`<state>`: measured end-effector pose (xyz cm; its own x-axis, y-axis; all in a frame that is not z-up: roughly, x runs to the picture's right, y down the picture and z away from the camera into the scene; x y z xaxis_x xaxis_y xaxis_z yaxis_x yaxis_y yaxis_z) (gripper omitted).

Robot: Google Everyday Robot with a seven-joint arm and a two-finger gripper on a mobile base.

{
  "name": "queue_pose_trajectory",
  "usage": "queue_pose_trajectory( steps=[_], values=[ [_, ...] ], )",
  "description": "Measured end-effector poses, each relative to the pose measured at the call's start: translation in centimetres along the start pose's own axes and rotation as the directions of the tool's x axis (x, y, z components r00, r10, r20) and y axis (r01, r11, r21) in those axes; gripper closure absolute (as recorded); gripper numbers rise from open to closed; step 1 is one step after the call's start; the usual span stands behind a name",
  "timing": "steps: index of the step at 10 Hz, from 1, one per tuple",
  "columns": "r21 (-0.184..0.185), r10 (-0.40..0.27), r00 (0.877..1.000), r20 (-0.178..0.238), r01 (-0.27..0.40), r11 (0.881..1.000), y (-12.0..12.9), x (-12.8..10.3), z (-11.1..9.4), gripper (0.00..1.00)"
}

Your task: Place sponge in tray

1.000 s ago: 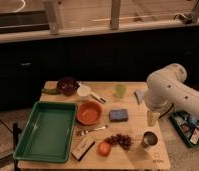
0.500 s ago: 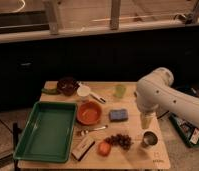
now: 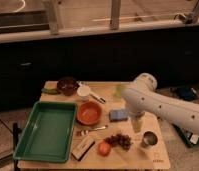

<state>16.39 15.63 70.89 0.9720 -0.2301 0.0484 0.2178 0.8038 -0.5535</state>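
the task looks hardly started: the sponge (image 3: 119,115) lies flat on the counter (image 3: 143,157) at centre frame, just right of the orange bowl (image 3: 89,113) and well apart from the green tray (image 3: 45,131) at lower left. the claw (image 3: 137,124) hangs just right of the sponge. grasping, carrying and releasing are all left. the white arm overlaps the claw, so one cannot tell whether it is open or closed, but it is not touching the sponge.

orange bowl (image 3: 89,113), dark bowl (image 3: 67,85), white cup (image 3: 83,92), spoon (image 3: 91,130), tomato (image 3: 104,148), grapes (image 3: 121,140), metal cup (image 3: 149,139) on a wooden table (image 3: 138,161).
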Motion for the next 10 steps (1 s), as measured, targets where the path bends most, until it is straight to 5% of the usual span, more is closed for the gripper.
queue_pose_trajectory(
  steps=[5, 10],
  values=[
    [-0.012, -0.102, 0.995, 0.019, 0.103, 0.995, -0.1, -3.6, 1.8, 0.20],
    [-0.018, -0.133, 0.989, 0.069, 0.135, 0.991, -0.6, -5.8, 3.7, 0.20]
  ],
)
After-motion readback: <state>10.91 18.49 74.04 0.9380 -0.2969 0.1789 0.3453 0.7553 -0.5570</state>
